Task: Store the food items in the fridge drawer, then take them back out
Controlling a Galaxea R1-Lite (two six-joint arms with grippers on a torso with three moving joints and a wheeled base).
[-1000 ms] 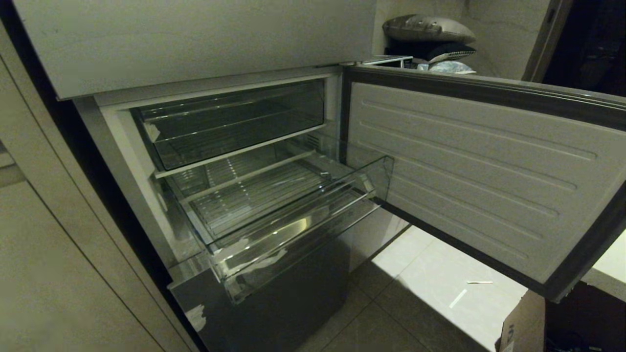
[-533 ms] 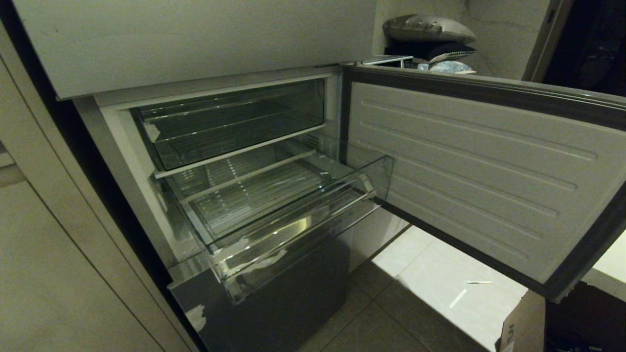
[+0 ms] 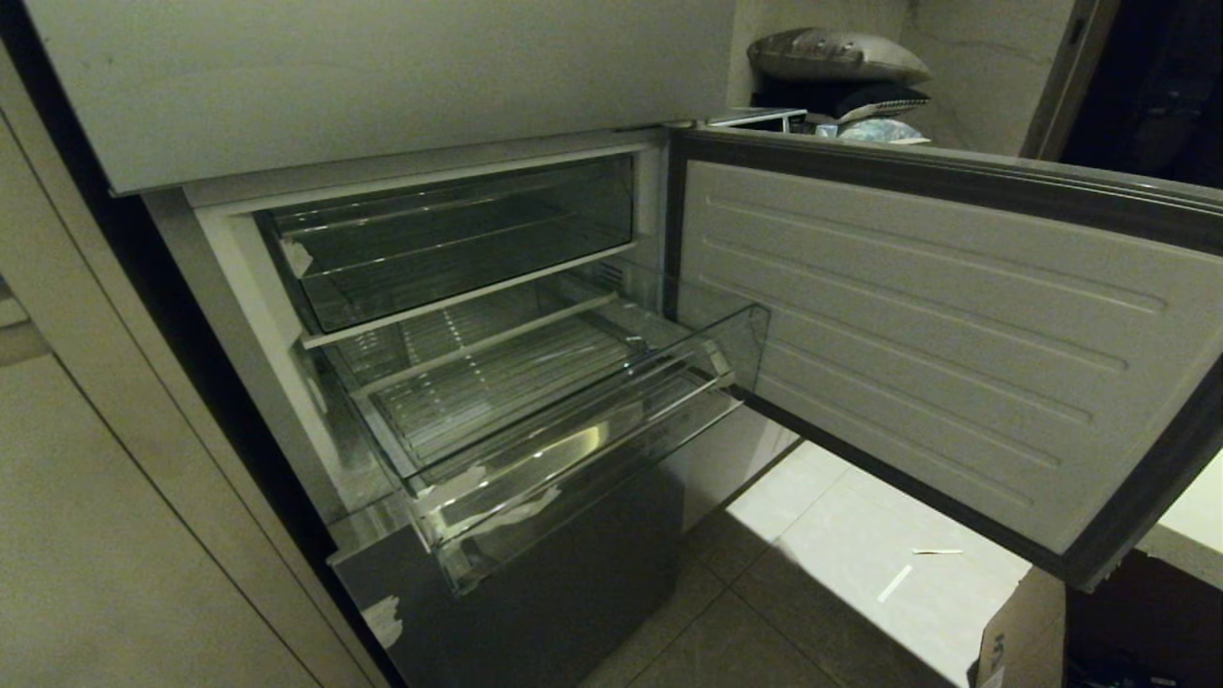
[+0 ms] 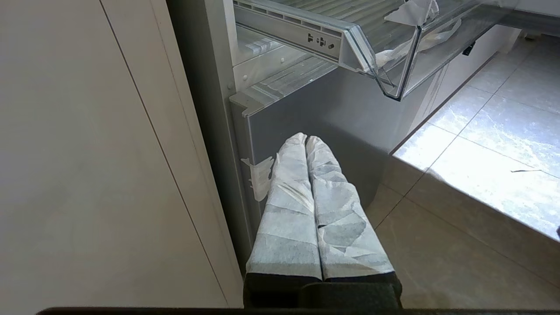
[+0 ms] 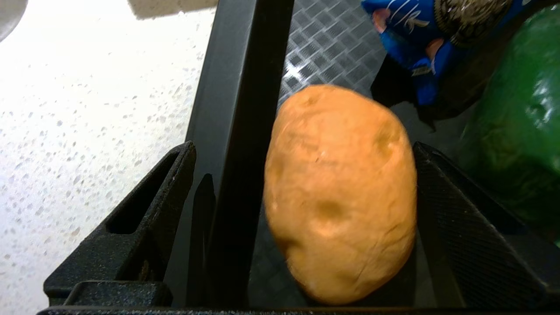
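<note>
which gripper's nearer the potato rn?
Right. The right gripper straddles the potato, fingers wide open. The left gripper, fingers together, hangs by the fridge's grey lower front, no potato near.

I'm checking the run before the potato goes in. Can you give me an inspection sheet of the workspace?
Surface: speckled white counter beside a black bin.
Job's things: potato in the bin; fridge drawer pulled out, no food in it.
Clutter: blue packet, green item, tape scraps on the drawer front.
Claws: right claw open, straddling the potato and the bin wall; left claw shut, low by the grey lower front.
Cables: nothing seen.
Surroundings: fridge door open, tiled floor, cardboard box.
</note>
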